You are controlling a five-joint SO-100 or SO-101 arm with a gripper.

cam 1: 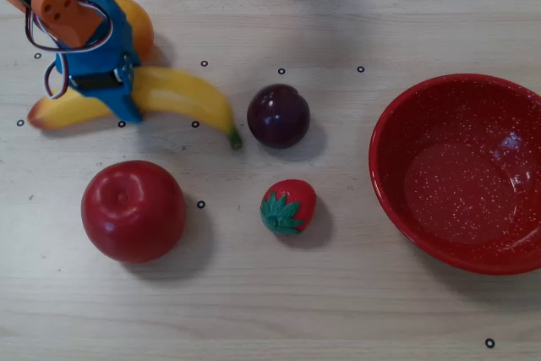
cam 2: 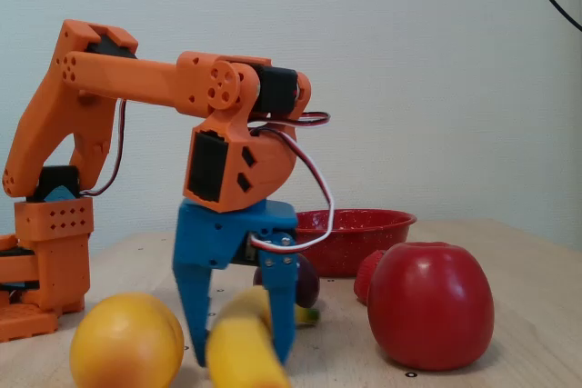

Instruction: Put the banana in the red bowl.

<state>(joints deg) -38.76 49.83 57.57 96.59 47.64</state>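
Observation:
The long yellow banana (cam 1: 182, 95) lies crosswise between the blue fingers of my gripper (cam 1: 118, 95) at the far left of the overhead view. The gripper is shut on the banana's middle. In the fixed view the gripper (cam 2: 238, 343) points straight down with the banana (cam 2: 238, 356) clamped between both fingers, its near end toward the camera. The red bowl (cam 1: 382, 154) sits empty at the right edge of the overhead view, far from the gripper. The bowl (cam 2: 359, 233) shows behind the arm in the fixed view.
A red apple (cam 1: 133, 209) sits just below the banana in the overhead view. A dark plum (cam 1: 278, 115) and a strawberry (cam 1: 287, 206) lie between banana and bowl. An orange (cam 1: 135, 27) touches the gripper's far side. The arm base (cam 2: 45, 252) stands at the fixed view's left.

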